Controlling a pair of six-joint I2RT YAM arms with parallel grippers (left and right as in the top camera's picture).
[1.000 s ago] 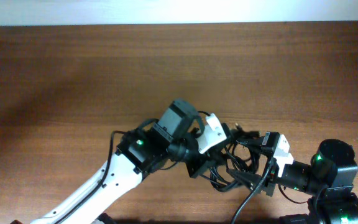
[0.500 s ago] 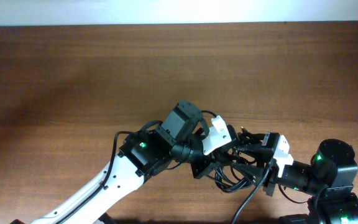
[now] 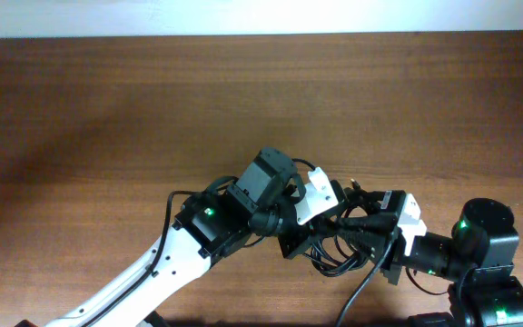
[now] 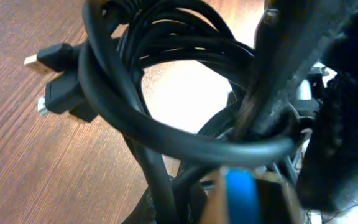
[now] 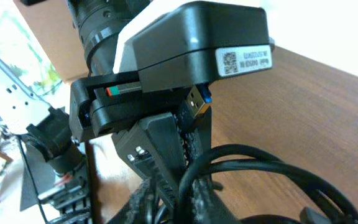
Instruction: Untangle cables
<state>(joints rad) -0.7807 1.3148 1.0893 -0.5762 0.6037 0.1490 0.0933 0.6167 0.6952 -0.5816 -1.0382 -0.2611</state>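
Two black cables (image 3: 339,250) sit in one knotty bunch, right at the tip of the left arm (image 3: 216,222). The left jaws are shut tight on the bunch. It looks lifted well off the table (image 3: 107,109). I think that is so the loops can hang loose and be pulled apart.

From the left wrist, thick loops cross right in front of the left jaws. Two small plugs (image 4: 48,68) stick out on the side away from them. A plug with a blue tip (image 5: 199,102) sits close by the left jaws too.

The right arm (image 3: 443,254) is on the other side of the bunch from the left arm, and the right jaws poke into the loops. I think it wants to take one cable so each arm can pull its own way. The right jaws are closing, but I cannot tell if they hold anything, because the loops hide them. The cables are not apart yet.
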